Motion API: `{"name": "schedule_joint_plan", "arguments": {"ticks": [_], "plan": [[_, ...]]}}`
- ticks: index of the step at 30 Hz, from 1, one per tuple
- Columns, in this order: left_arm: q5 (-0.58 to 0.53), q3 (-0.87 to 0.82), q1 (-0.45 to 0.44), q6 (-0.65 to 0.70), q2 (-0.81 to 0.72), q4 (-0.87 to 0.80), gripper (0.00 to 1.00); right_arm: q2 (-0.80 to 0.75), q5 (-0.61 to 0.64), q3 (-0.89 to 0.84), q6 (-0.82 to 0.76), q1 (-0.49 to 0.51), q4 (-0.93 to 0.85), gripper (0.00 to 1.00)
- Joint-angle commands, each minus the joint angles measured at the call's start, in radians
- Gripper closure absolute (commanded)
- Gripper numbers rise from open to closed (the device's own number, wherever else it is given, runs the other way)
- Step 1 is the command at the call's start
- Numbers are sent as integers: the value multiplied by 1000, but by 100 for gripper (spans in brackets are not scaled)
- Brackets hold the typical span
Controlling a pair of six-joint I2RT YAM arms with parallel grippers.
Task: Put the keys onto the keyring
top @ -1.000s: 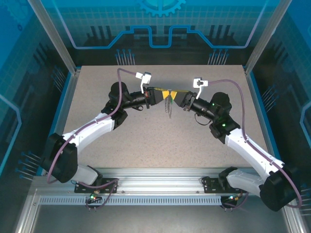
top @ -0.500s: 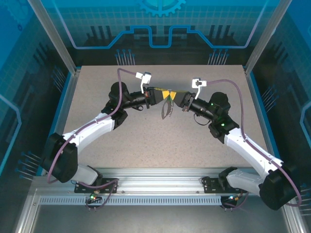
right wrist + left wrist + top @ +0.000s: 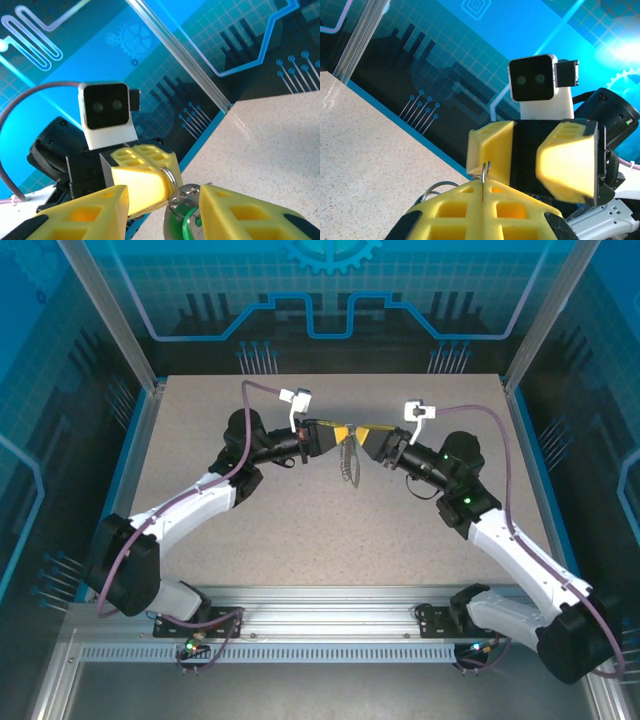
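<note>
My left gripper (image 3: 336, 432) is shut on a thin silvery wire keyring (image 3: 485, 171), whose top loop pokes up between the yellow fingertips (image 3: 470, 192). In the right wrist view the keyring (image 3: 171, 179) sticks out of the left gripper (image 3: 150, 172). A key with a green head (image 3: 186, 226) and a silvery disc hang from it. My right gripper (image 3: 164, 200) is open, its fingers on either side of the ring and key without touching them. From above, the bundle (image 3: 347, 462) dangles between the two grippers, above the table. The right gripper (image 3: 377, 440) faces the left one.
A speckled beige table (image 3: 300, 530) lies below, bounded by blue rails and the enclosure's glass walls (image 3: 330, 300). Both arms reach to the table's far middle. The right gripper's wrist camera (image 3: 532, 78) looks straight at the left one.
The right arm has drawn back a little to the right, away from the left gripper. The hanging bundle has swung slightly. The left arm has stayed still.
</note>
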Motion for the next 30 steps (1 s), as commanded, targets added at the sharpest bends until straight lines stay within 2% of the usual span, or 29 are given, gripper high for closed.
{"name": "schedule_joint_plan", "arguments": {"ticks": [1,9,20,30], "plan": [[7,-9,11,-29,1,76,100,-37,14,-25,-19,-18,-9,57],[11,-16,18,-89,20,147,100,-28,1,-65,-4,-11,7,57],[11,-21,19,-102,23,162,100,35,12,-32,-35,51,7,57],[13,-22,21,-118,26,183,100,73,46,-19,-56,65,-12,60]]}}
